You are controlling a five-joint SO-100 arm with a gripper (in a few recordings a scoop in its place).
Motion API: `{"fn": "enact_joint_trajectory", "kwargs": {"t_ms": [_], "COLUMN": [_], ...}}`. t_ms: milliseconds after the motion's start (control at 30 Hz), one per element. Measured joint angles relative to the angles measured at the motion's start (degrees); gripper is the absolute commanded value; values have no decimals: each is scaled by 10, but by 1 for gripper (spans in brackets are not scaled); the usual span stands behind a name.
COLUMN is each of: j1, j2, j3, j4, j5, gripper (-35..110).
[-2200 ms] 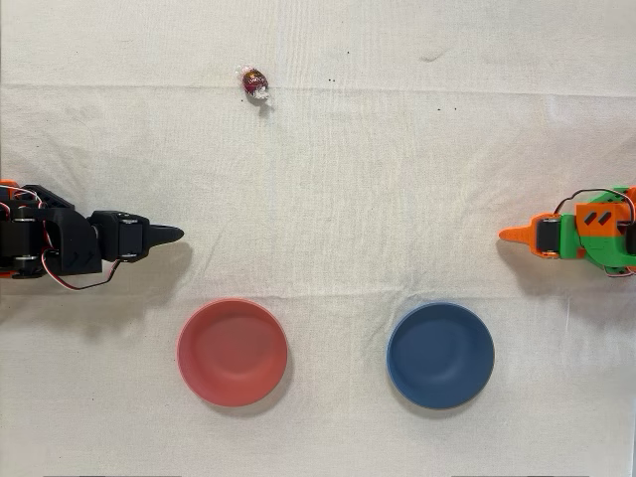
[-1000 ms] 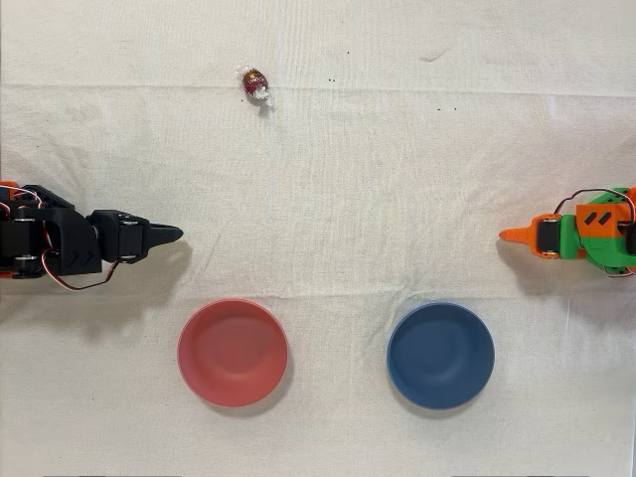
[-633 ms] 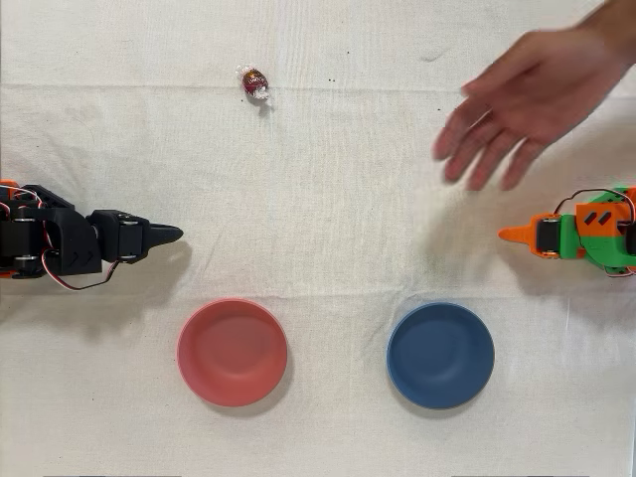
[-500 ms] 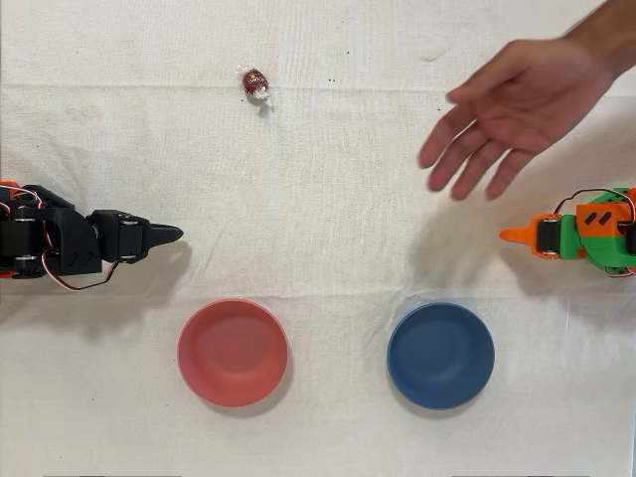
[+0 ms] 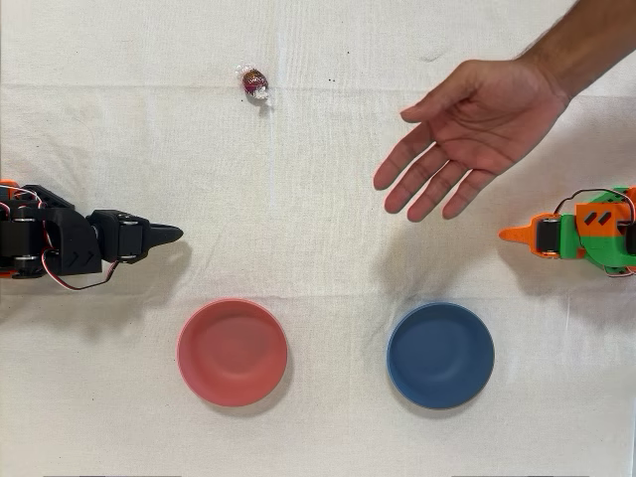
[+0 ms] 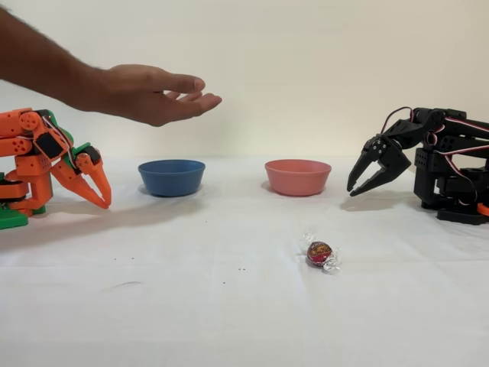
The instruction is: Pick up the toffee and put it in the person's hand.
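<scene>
The toffee point(image 5: 253, 81) point(image 6: 319, 253) lies alone on the white cloth, a dark red-brown centre in a crinkled clear wrapper. My black gripper point(image 5: 175, 235) point(image 6: 352, 191) hovers low at the left edge of the overhead view, well short of the toffee, its fingertips together and nothing held. The person's hand point(image 5: 477, 124) point(image 6: 149, 92) reaches in from the upper right of the overhead view, palm open and fingers spread, held above the table.
A red bowl point(image 5: 233, 351) point(image 6: 297, 177) and a blue bowl point(image 5: 440, 355) point(image 6: 171, 177) stand side by side, both holding nothing. The idle orange arm point(image 5: 581, 234) point(image 6: 46, 164) sits below the forearm at the right of the overhead view.
The person's hand came in from the upper right and has moved further left and down over the table. My gripper and the toffee have not moved.
</scene>
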Motion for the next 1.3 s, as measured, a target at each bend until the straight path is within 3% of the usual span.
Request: {"fn": "enact_joint_trajectory", "kwargs": {"t_ms": [1300], "j1": [0], "j2": [0], "j3": [0], "j4": [0], "j5": [10], "gripper": [0]}}
